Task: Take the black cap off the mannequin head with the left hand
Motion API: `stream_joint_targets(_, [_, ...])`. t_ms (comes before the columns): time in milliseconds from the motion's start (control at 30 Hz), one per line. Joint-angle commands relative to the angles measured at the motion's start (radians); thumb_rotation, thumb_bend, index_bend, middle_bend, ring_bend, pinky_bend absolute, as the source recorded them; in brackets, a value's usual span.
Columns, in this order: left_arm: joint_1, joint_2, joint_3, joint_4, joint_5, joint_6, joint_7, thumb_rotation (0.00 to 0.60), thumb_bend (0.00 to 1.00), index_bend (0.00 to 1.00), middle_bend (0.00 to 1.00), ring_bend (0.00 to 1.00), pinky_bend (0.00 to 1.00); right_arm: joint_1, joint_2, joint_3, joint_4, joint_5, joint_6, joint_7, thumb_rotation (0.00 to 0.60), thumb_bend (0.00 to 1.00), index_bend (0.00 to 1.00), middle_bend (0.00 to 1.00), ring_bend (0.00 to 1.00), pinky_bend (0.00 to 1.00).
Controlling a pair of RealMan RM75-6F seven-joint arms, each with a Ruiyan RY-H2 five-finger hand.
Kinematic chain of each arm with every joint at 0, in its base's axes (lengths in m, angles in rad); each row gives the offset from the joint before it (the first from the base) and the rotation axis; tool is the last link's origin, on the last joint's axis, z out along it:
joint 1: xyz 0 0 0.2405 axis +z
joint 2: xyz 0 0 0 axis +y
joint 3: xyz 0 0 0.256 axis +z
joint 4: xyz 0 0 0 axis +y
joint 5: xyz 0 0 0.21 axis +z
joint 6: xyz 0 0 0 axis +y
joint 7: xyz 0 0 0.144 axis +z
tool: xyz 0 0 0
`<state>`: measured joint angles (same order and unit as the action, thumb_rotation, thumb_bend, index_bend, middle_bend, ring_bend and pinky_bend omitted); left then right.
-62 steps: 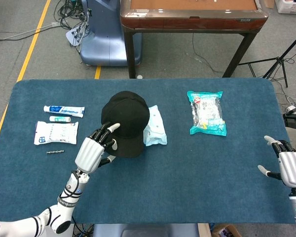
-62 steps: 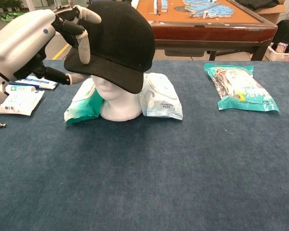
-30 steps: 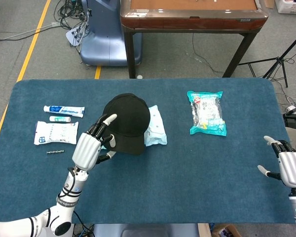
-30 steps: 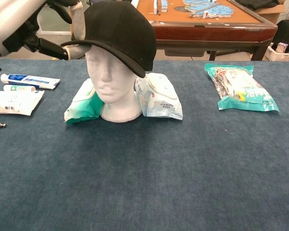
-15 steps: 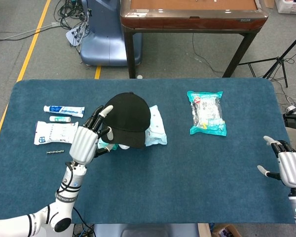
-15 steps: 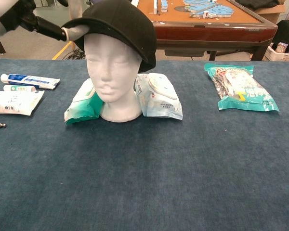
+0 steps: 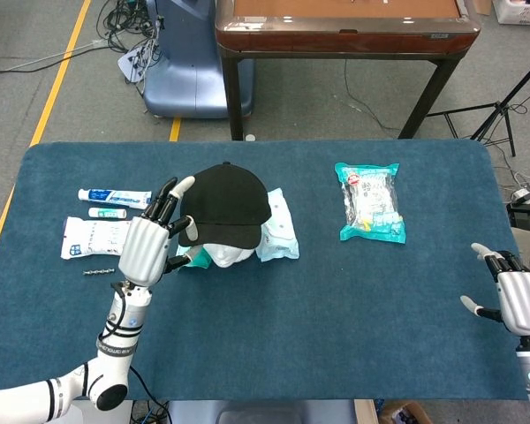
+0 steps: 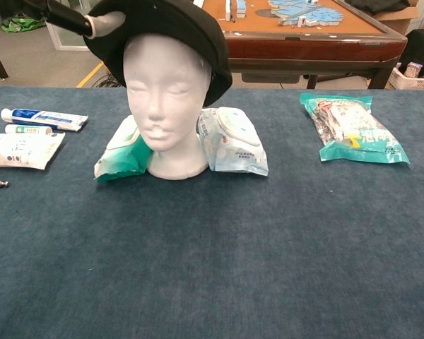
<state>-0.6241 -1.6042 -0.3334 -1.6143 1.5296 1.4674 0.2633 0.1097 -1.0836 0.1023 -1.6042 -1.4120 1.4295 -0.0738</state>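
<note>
The black cap (image 7: 228, 206) sits tilted back on the white mannequin head (image 8: 167, 92), brim raised off the forehead; in the chest view the cap (image 8: 184, 28) covers only the crown and back. My left hand (image 7: 150, 243) holds the brim at its left edge, thumb under it and fingers over it. Only the thumb and part of that hand show in the chest view. My right hand (image 7: 515, 296) hovers open at the table's right edge, far from the cap.
Two wet-wipe packs (image 8: 233, 140) (image 8: 120, 152) flank the mannequin's base. A teal snack bag (image 7: 369, 201) lies to the right. A toothpaste tube (image 7: 115, 196), a small tube and a white pack (image 7: 97, 237) lie at the left, a screw (image 7: 99, 272) in front of them.
My left hand has lifted the brim up and back, so the cap has slid from over the face to the crown, baring the whole face. The right hand has not moved.
</note>
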Motion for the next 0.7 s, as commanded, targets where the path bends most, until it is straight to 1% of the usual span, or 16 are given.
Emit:
stream_joint_targets(33, [-0.009, 0.000, -0.014, -0.002, -0.016, -0.008, 0.009, 0.600, 0.28, 0.67, 0.09, 0.06, 0.30, 0.000, 0.000, 0.000, 0.000, 0.000, 0.000, 0.001, 0.600, 0.13, 0.20, 0.33, 0.23, 0.50])
stream_joint_targets(433, [-0.057, 0.007, -0.103, 0.016, -0.131, -0.046, 0.053, 0.600, 0.28, 0.67, 0.09, 0.06, 0.30, -0.001, 0.003, 0.000, 0.002, -0.002, 0.001, 0.008, 0.600, 0.13, 0.20, 0.33, 0.23, 0.50])
stream_joint_targets(700, [-0.081, 0.017, -0.151, 0.073, -0.203, -0.056, 0.059, 0.600, 0.28, 0.67, 0.09, 0.06, 0.30, -0.001, 0.003, 0.000, 0.003, -0.002, 0.000, 0.009, 0.600, 0.13, 0.20, 0.33, 0.23, 0.50])
